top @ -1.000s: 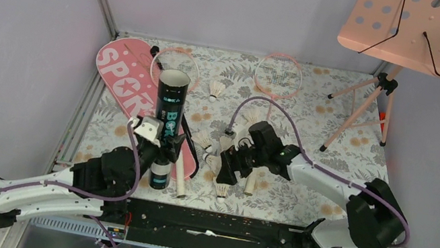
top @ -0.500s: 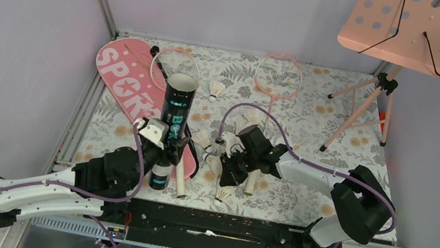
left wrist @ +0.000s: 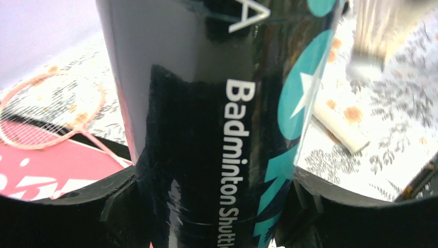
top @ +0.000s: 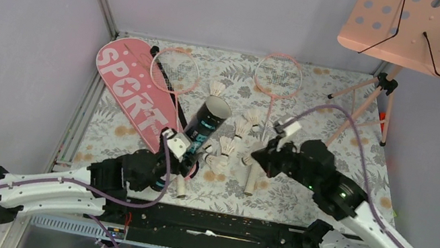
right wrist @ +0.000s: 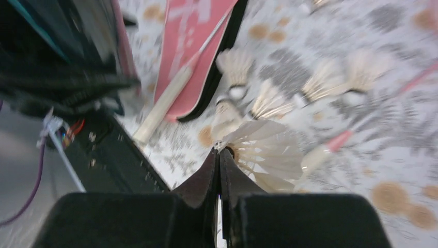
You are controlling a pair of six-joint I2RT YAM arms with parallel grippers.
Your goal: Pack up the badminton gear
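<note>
My left gripper [top: 181, 153] is shut on the long black tube [top: 205, 123], which leans with its open mouth up and toward the right. In the left wrist view the tube [left wrist: 217, 103] fills the space between both jaws. My right gripper [top: 263, 156] hangs above the mat, right of the tube, shut on the feather rim of a white shuttlecock [right wrist: 266, 155]. Several more shuttlecocks [top: 226, 145] lie between the arms. One pink racket [top: 175, 72] rests on the pink SPORT cover [top: 131, 91]. A second racket [top: 278, 75] lies at the back.
The pink perforated music stand [top: 434, 35] overhangs the back right corner, with its tripod legs [top: 359, 114] on the mat. A white racket handle [top: 250, 180] lies below my right gripper. Grey walls close in the left and back.
My left arm tipped the upright tube over toward the right. My right gripper closed on a shuttlecock in the pile, then lifted it up and to the right.
</note>
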